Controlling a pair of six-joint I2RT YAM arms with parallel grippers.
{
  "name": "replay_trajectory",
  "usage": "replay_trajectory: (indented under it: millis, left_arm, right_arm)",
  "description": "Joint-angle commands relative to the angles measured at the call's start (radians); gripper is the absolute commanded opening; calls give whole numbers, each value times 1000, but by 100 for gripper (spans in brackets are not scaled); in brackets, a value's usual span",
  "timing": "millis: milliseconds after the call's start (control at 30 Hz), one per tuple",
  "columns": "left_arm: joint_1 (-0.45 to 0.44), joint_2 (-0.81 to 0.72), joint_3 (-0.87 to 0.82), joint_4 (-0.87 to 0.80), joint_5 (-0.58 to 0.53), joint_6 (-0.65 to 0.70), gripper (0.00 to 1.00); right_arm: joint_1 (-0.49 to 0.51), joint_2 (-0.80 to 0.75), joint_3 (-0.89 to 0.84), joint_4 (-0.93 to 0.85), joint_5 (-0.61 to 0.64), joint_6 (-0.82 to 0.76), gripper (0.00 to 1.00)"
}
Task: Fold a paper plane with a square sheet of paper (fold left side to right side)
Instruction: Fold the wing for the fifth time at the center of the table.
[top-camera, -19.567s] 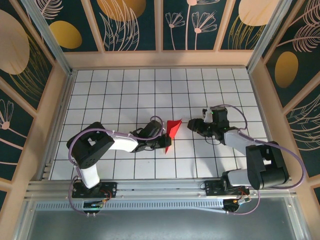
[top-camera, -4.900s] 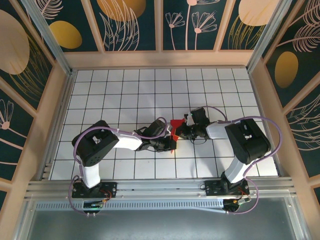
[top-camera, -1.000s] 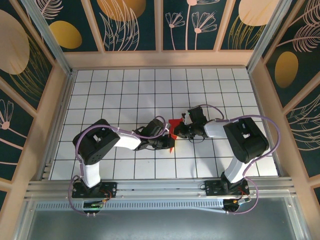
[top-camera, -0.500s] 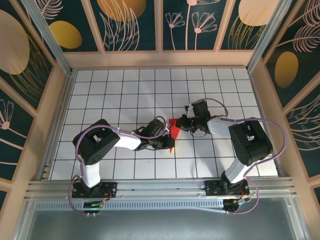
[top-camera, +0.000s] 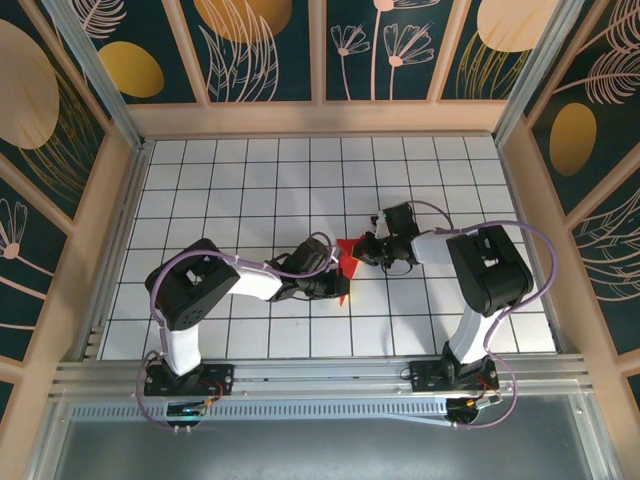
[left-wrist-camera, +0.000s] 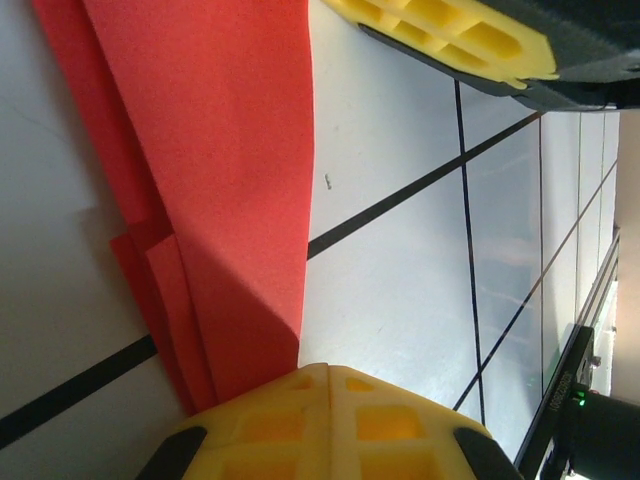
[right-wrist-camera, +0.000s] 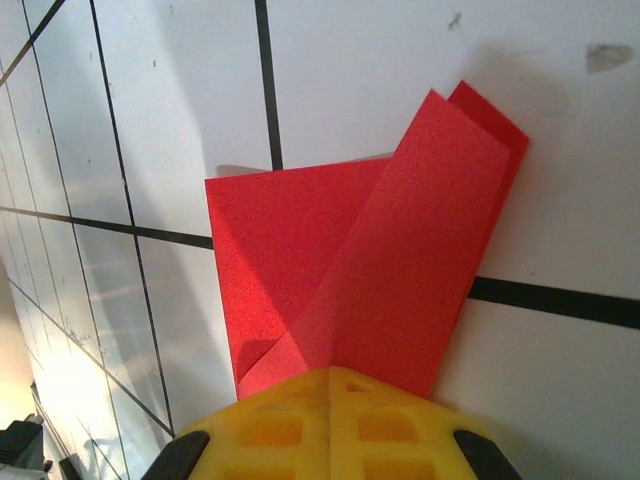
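Near the middle of the gridded table (top-camera: 250, 180), your left gripper (top-camera: 328, 287) sits low with its jaws shut. Its yellow fingers meet at the edge of the red paper (left-wrist-camera: 220, 180), though you cannot tell whether they grip it. The paper, folded in overlapping layers, lies on the tiles between both grippers, and your right gripper (top-camera: 368, 250) meets its right end with one yellow finger (right-wrist-camera: 330, 420) over the layers, though you cannot tell whether it is clamped there or loose.

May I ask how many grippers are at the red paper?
2: the left gripper at the near-left of the red paper, the right gripper at its far-right edge.
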Motion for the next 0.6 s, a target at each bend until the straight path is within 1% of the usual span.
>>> replay_trajectory:
  millis: [0,167,567]
  left_arm:
    - [-10,-59,6,-32,16,-12,0]
    - [2,-74,41,-48,31,-18,0]
    - [27,35,127,-62,56,13,0]
  right_arm:
    - [-11,38,-2,-59,61,-25,0]
    - [-12,30,-14,-61,64,-25,0]
    - [-11,14,-23,-55,60,-13,0]
